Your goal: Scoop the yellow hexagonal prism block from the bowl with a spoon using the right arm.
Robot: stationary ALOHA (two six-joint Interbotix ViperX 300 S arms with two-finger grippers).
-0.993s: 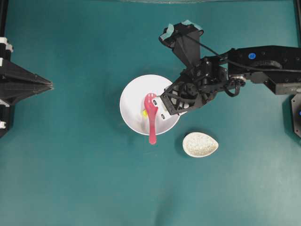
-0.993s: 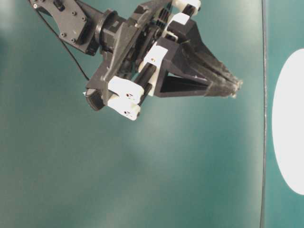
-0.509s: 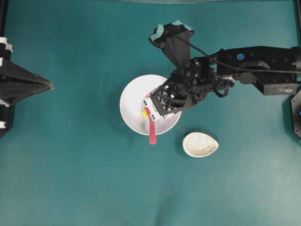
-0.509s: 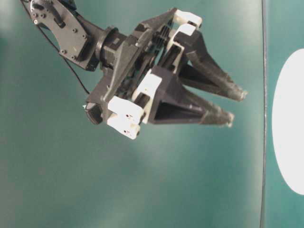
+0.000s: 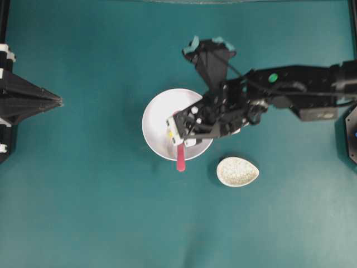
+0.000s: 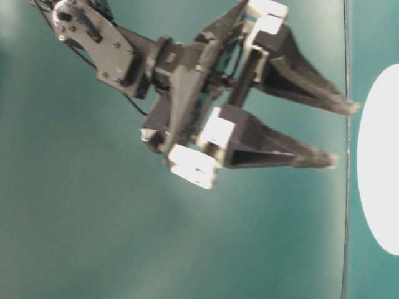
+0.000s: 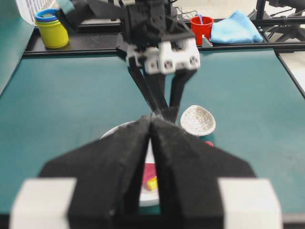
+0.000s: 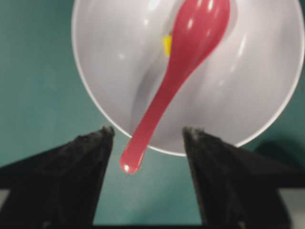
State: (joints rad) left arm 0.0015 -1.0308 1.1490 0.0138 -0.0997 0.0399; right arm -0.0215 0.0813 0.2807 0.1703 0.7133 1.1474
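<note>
Right wrist view shows the spoon (image 8: 183, 67) lying free in the bowl (image 8: 267, 95), scoop inside, handle sticking out over the rim toward the gap between the two spread jaws of the right gripper (image 8: 147, 136), neither jaw touching it. The yellow block (image 8: 167, 44) sits in the bowl just beside the scoop. From overhead, the left gripper (image 5: 58, 101) rests well apart at the table edge, jaws pressed together

glossy pink-red soup spoon (image 8: 183, 71): one;
plain round white bowl (image 5: 155, 114): one;
tiny bright yellow block (image 8: 167, 44): one;
speckled beige teardrop-shaped dish (image 5: 237, 171): one;
black robot arms: two;
red cup (image 7: 201, 28): one
</note>
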